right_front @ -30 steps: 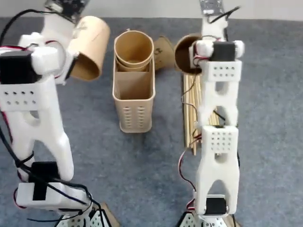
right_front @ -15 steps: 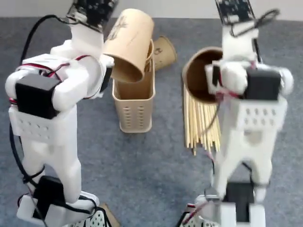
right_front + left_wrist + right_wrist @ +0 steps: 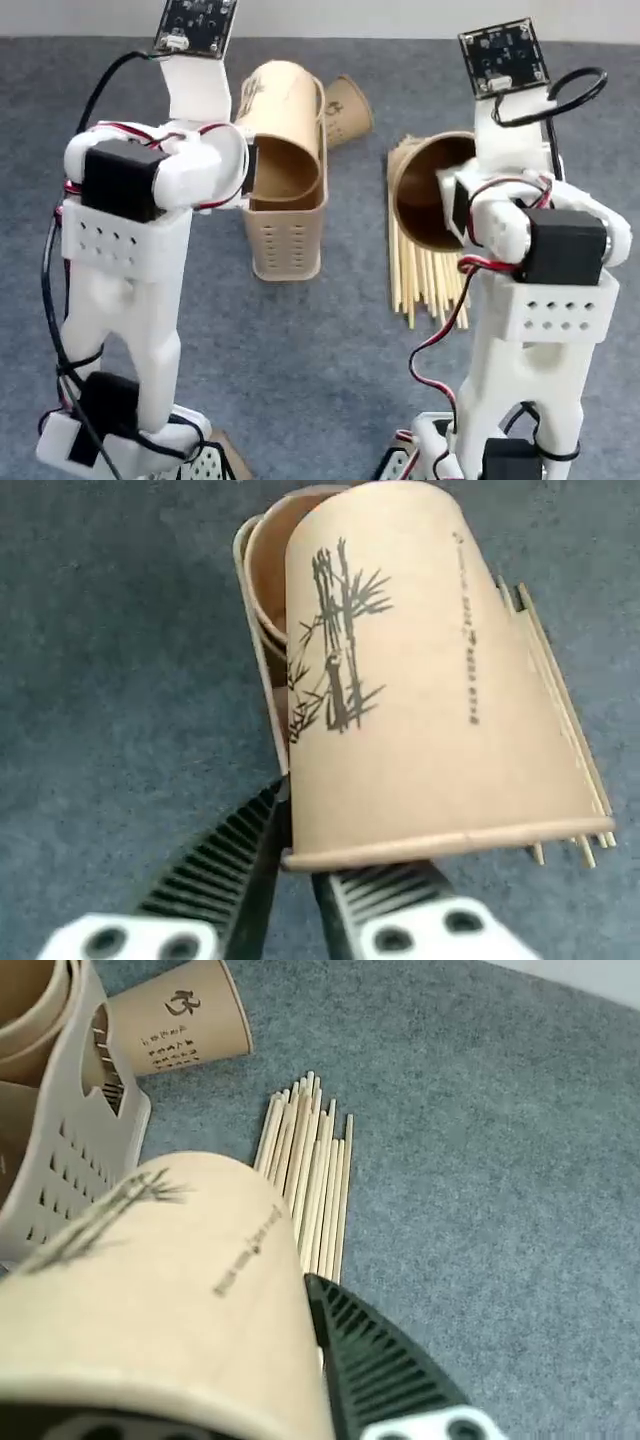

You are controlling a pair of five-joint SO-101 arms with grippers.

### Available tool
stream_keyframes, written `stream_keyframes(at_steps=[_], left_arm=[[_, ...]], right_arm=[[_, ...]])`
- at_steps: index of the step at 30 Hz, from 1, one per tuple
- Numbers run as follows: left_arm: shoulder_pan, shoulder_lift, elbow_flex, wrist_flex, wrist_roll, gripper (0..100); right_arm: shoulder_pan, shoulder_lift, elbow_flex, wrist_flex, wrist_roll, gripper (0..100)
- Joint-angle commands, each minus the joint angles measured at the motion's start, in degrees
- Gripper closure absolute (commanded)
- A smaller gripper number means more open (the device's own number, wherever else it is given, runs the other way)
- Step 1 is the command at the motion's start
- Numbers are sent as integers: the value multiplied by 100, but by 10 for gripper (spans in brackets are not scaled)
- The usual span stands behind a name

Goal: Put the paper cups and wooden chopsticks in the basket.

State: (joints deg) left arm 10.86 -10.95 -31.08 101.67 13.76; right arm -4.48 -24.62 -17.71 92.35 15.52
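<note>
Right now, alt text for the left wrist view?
The left gripper pinches the rim of a bamboo-printed paper cup, held tilted over the basket, which already holds nested cups. Beyond it, wooden chopsticks lie on the grey carpet.

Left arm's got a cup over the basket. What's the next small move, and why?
Probably tip the cup in the left gripper upright and lower it: it hangs tilted on its side above the basket, pinched at the rim, with nested cups below to receive it.
</note>
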Motion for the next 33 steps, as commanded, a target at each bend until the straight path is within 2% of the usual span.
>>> stream_keyframes(at_steps=[1, 6, 14, 21, 33], left_arm=[[-207, 40, 4, 0, 70, 978], [-268, 620, -488, 0, 35, 865], [-277, 1464, -2369, -9, 0, 859], [-312, 2308, -3802, -44, -510, 859], [-1165, 3960, -3978, -1495, -580, 859]], right_arm=[[-347, -163, 4, -66, 18, 994], [-629, -171, 31, -48, 0, 994], [-629, -171, 31, -48, 18, 994], [-629, -171, 40, -48, 18, 994], [-629, -215, 40, -84, 18, 994]])
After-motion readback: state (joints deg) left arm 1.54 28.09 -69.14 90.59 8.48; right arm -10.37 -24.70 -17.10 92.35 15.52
